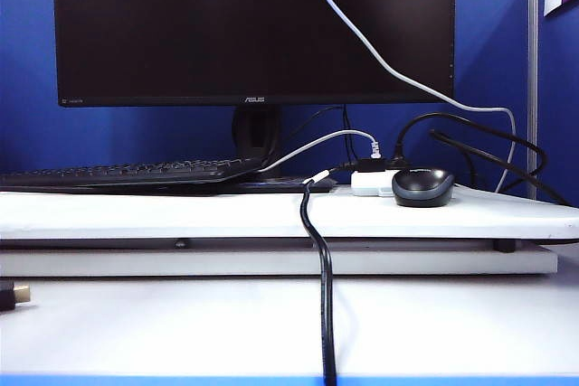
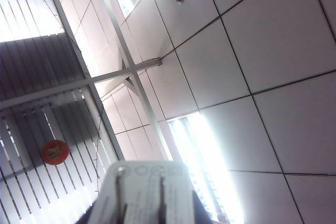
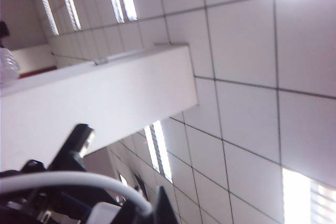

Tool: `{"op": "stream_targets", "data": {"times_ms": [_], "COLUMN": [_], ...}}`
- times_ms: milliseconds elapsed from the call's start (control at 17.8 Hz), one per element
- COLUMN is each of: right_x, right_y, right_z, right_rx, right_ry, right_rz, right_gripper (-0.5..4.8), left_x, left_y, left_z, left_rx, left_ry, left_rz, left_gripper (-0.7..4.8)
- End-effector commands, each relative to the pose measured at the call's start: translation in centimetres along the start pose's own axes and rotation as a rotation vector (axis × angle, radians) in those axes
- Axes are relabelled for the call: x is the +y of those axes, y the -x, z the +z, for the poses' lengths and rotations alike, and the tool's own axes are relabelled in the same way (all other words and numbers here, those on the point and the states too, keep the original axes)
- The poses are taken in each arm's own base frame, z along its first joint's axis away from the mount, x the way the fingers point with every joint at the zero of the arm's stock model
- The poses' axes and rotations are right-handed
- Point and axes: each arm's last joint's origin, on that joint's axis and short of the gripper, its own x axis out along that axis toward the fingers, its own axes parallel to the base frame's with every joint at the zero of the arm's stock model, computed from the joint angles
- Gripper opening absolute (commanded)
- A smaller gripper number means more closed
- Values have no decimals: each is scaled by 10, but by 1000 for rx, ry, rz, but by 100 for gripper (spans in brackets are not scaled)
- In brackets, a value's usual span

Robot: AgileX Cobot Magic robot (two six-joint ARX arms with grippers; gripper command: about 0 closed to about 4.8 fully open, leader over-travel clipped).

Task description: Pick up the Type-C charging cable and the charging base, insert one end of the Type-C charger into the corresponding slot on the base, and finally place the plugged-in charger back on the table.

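Both wrist views look up at the ceiling, and neither gripper shows in the exterior view. My left gripper [image 2: 142, 216] is shut on the charging base [image 2: 143, 182], a white block whose face with two metal prongs points at the camera. Its slot is hidden. My right gripper [image 3: 149, 213] is shut on the Type-C charging cable [image 3: 68, 178], which curves in between the dark fingers [image 3: 164, 207]. In the exterior view this white cable [image 1: 389, 65] comes down from the top edge across the monitor and drops behind the table [image 1: 181, 214] at the right.
On the table stand a black monitor [image 1: 253, 24], a keyboard [image 1: 127, 172], a dark mouse [image 1: 422, 186] and a flat white box with black plugs [image 1: 369, 183]. A thick black cable [image 1: 324, 296] hangs over the front edge. A blue partition stands behind.
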Motion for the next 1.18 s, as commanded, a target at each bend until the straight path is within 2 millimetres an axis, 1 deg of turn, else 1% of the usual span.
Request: {"op": "stream_targets", "data": {"times_ms": [56,449,1010,1179], "right_x": [-2,5,3,6], "right_y": [-1,-1,-1,-4], "right_z": [5,-3,-4,-1], "right_rx": [-31,-22,7,-11], "right_ry": [11,-1,7,-5], "right_rz": [8,19,-25,-19], "right_gripper": [-1,-1,-1,-1], "left_x": [-9,-5,-12,-13], "left_y": [0,0,1,1], "left_z": [-6,-5,-9,-9], "left_rx": [32,35,54,54], "left_ry": [-17,8,-12,-13], "left_rz": [-21,21,0,-1], "left_gripper": [-6,-6,-6,-6]}}
